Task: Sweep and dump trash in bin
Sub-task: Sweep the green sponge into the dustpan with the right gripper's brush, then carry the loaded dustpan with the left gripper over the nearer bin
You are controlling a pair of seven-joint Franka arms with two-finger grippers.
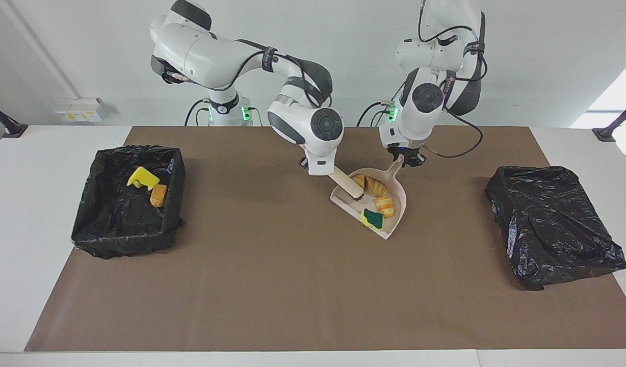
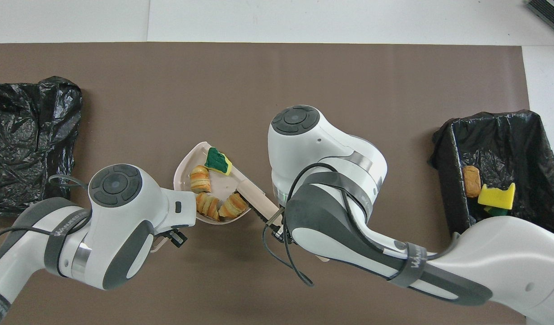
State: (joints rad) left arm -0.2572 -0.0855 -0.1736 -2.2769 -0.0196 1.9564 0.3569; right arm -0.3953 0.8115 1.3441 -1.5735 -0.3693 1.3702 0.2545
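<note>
I have the right gripper (image 1: 319, 171) clamped on the handle of the beige, black-bristled brush (image 1: 349, 186), which slants down into the shallow beige plastic dustpan (image 1: 398, 206). My left gripper (image 1: 408, 160) is pinched on the dustpan's handle at the end nearer the robots. Loaded in the pan: three flaky golden croissant pieces (image 2: 209, 192) and a spongy green-backed yellow scrap (image 2: 218, 160) near its open lip. The open black-lined bin (image 1: 91, 216), holding a yellow sponge piece (image 1: 142, 178) and a bread piece (image 1: 158, 195), lies toward the right arm's end, so the pan must cross past the brush.
</note>
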